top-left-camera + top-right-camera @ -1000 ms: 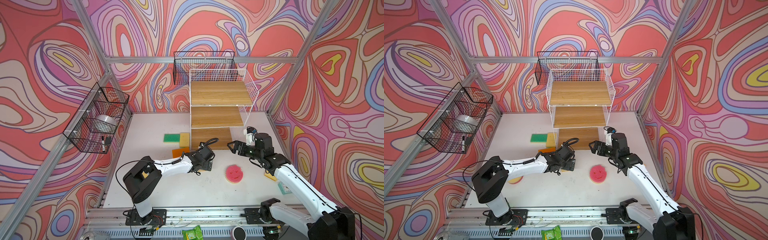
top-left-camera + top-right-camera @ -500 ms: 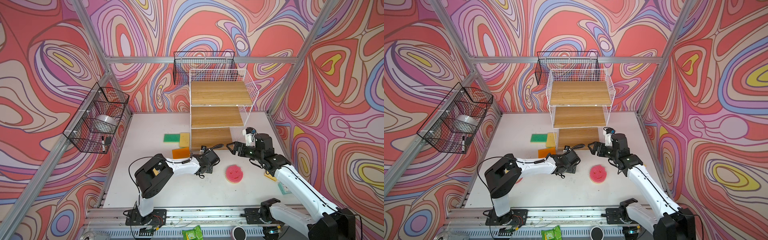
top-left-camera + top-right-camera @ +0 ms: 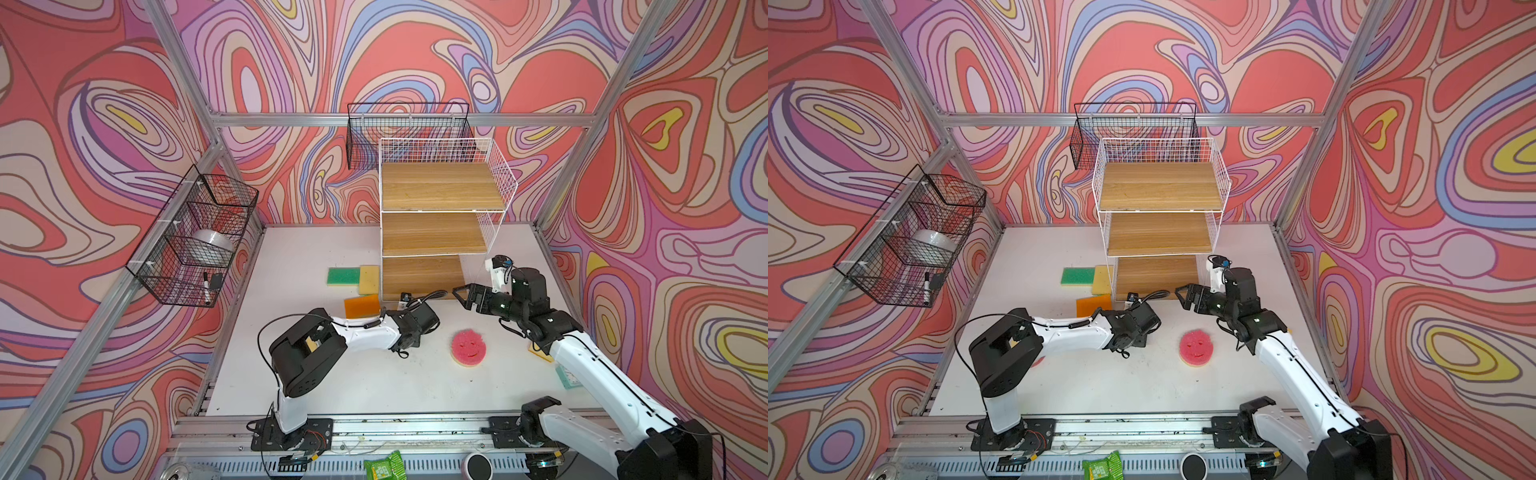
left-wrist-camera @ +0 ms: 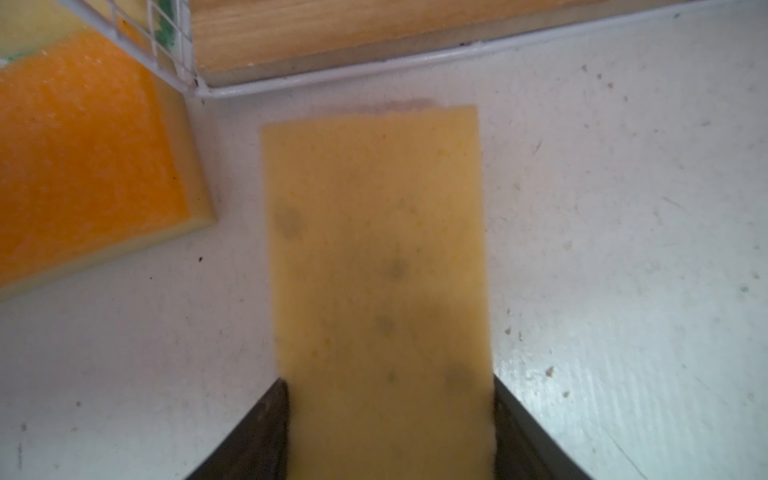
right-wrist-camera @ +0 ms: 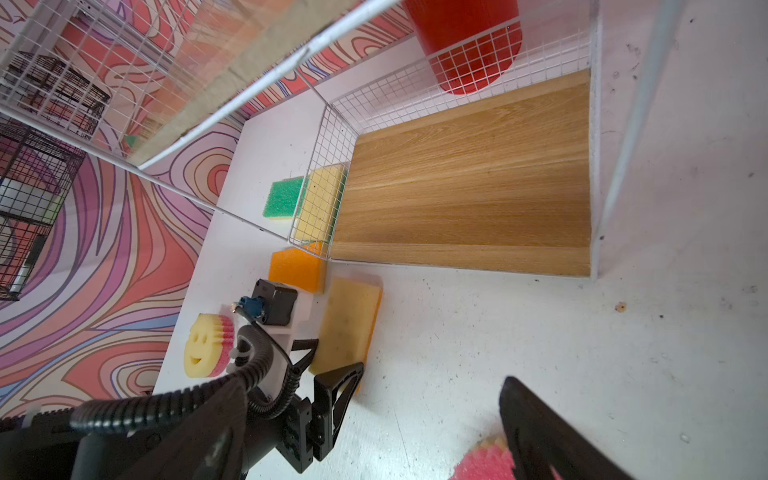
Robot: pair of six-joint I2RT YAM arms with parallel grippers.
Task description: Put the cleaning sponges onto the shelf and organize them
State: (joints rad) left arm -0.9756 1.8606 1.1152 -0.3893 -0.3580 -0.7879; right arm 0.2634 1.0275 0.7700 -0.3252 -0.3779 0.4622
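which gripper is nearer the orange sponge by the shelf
Left. The left gripper is right beside the orange sponge; the right gripper is farther off, in front of the shelf.

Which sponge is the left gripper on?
The yellow-topped sponge in front of the shelf, between the left gripper's jaws; the orange-topped sponge beside it lies free.

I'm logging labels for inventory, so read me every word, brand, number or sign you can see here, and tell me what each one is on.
No text can be read in any view.
On the green packet: print, too small to read.
On the round pink sponge: a smiley face, no words.
On the round yellow sponge: a smiley face, no words.
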